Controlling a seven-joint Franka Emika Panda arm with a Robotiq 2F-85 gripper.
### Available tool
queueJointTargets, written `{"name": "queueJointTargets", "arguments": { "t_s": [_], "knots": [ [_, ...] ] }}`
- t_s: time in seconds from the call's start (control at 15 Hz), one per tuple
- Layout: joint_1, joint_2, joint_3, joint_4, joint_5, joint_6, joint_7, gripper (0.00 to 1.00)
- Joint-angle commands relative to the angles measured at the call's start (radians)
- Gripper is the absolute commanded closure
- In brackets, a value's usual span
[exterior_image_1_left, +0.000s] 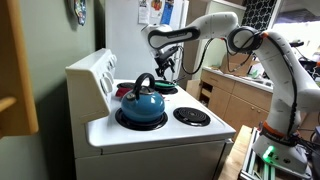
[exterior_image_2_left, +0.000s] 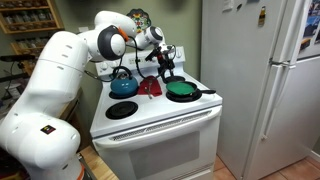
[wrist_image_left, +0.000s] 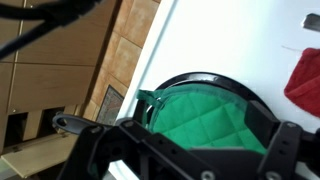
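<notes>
**A:** Gripper, entry?

**B:** Gripper (exterior_image_2_left: 165, 70): jaws wide, empty, hung just above green cloth (wrist_image_left: 215, 120). The cloth lay inside black pan (wrist_image_left: 200, 77) on stove (exterior_image_2_left: 165, 118).

**A:** Neighbours?

**B:** Red cloth (exterior_image_2_left: 150, 88) just beside the pan; blue kettle (exterior_image_2_left: 123, 85) near it.

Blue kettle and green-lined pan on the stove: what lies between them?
A red cloth lies between the blue kettle and the pan, visible in an exterior view.

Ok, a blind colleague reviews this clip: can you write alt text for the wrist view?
An open gripper hangs over a black pan holding a green quilted cloth, on a white stovetop. A red item shows at the right edge, wooden cabinets at the left.
</notes>
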Motion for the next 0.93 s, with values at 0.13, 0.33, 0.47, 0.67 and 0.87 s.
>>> {"name": "queueJointTargets", "arguments": {
  "t_s": [0.13,0.33,0.47,0.67,0.87],
  "knots": [
    [-0.055,0.032,0.006,0.118,0.172,-0.102,-0.031,0.0],
    [-0.089,0.062,0.005,0.15,0.23,-0.093,0.005,0.21],
    [-0.108,0.074,0.009,0.153,0.273,-0.078,0.022,0.34],
    [-0.128,0.1,0.005,0.156,0.305,-0.033,0.04,0.58],
    [-0.138,0.119,0.006,0.157,0.328,0.012,0.058,0.8]
  ]
}}
